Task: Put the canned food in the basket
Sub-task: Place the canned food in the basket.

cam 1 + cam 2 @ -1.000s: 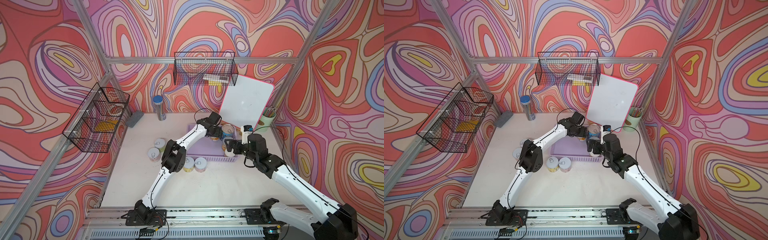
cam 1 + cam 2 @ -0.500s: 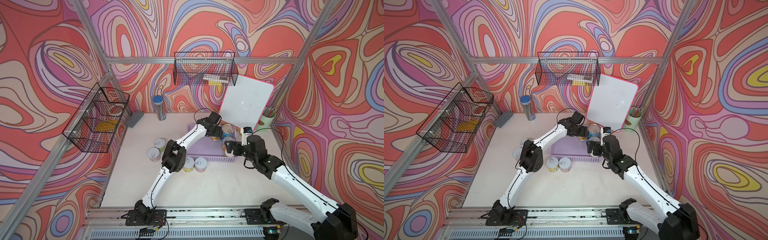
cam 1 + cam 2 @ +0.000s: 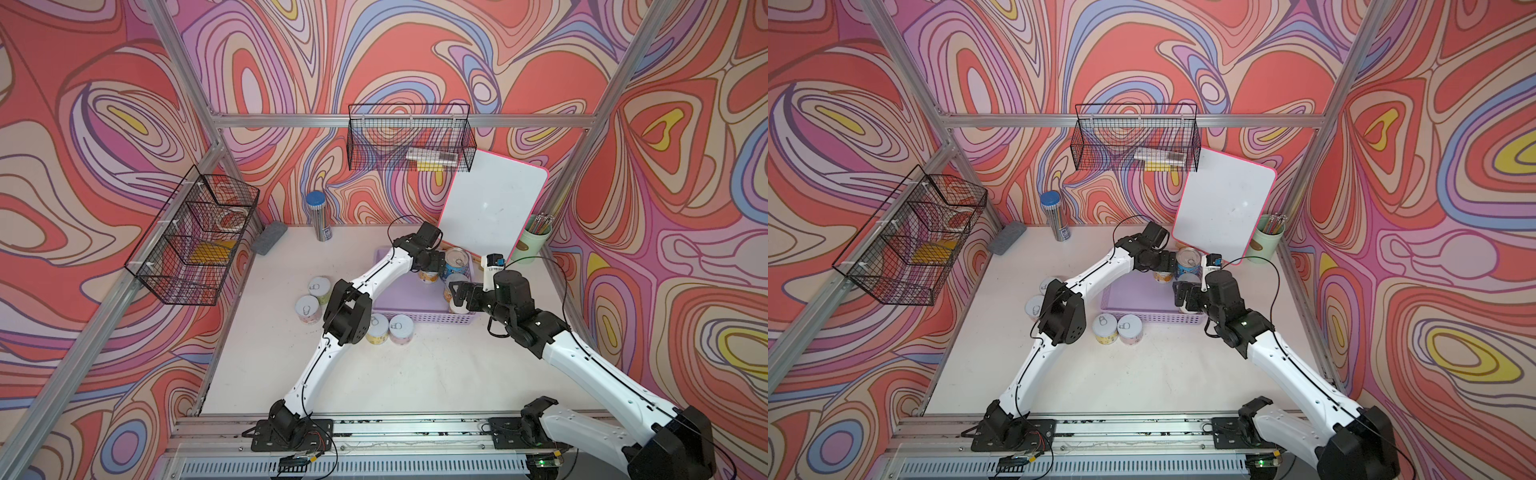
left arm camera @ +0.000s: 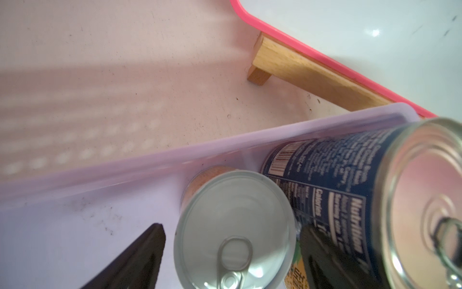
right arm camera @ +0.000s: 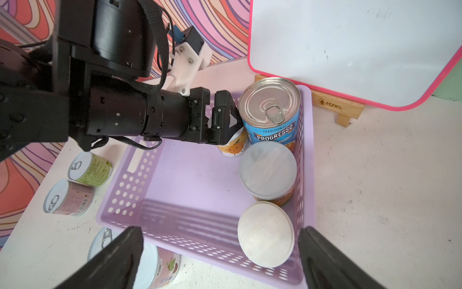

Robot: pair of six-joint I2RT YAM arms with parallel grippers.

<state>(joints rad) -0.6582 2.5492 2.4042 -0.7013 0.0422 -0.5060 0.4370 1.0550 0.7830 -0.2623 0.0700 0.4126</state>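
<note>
**Small can stood in the basket, fingers parted around it**

Four loose cans [image 3: 307,309] are seen on the counter [image 3: 374,374]: two to the left of the purple basket [image 3: 424,319], two just beside its near wall. The left fingers [image 4: 140,260] are reached over the far end of the basket and are parted around a small can [image 4: 235,220], which is stood upright on the basket floor. A gap is shown between one finger and the can. The other finger is set between it and the tall blue can [image 5: 271,120] in the far right corner, and contact there cannot be told. Two lidded cans [image 5: 267,167] are lined along the right wall. The right fingers [image 5: 112,260] are held spread wide above the near right corner, with nothing gripped.
</note>
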